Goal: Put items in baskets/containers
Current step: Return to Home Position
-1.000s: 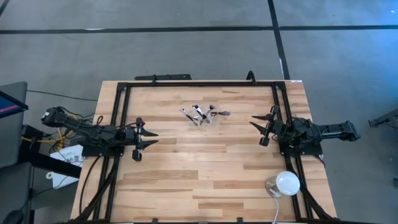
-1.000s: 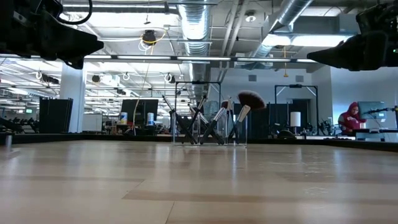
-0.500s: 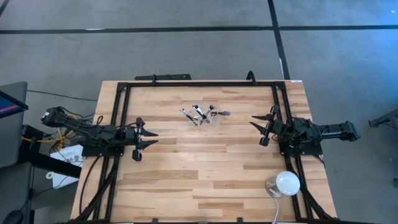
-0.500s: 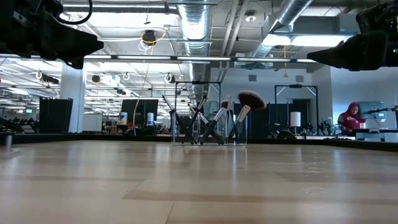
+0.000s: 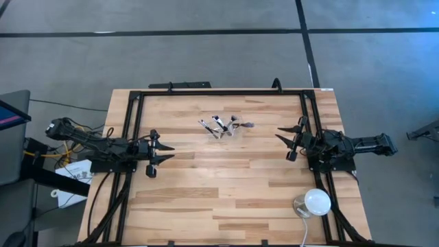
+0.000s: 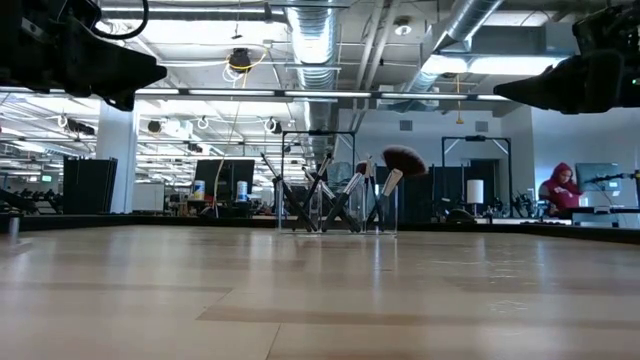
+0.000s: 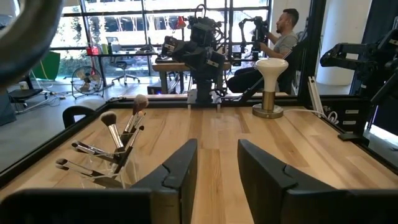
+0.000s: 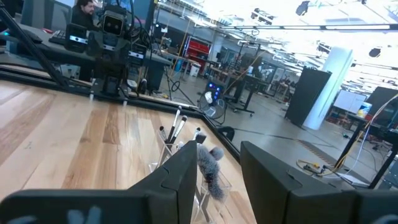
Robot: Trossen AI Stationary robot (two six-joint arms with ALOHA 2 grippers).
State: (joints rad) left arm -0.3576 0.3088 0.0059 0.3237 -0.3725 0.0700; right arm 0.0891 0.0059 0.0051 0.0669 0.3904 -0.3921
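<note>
Currently: brushes stand in container, both grippers empty

Container (image 5: 223,130): clear hard plastic, thin-walled and box-like, see-through from every side. It stands upright on the table (image 5: 226,195), between the two arms and well apart from each, nearer the far bar of the frame (image 5: 219,92).

Brushes (image 6: 320,190): slim, with dark or silvery handles. All are stood in the container, leaning across one another at mixed angles. The heads that can be made out point up. One big brush (image 6: 403,158) has a wide, fluffy brown head that rises above the rest on the right arm's side.

Table: pale wood planks in a butcher-block pattern, with a matte finish. Frame: black metal bar around the working area.

Left gripper (image 5: 171,152): at the table's left edge, held above the wood. Its fingers are parted by a moderate gap with nothing between them.

Right gripper (image 5: 278,134): at the table's right edge, also above the wood. Its fingers are parted about as far, and it holds nothing.

Dome (image 5: 316,202): white, smooth and round, on a brass-coloured stem and base. It stands near the table corner beside the right arm.
</note>
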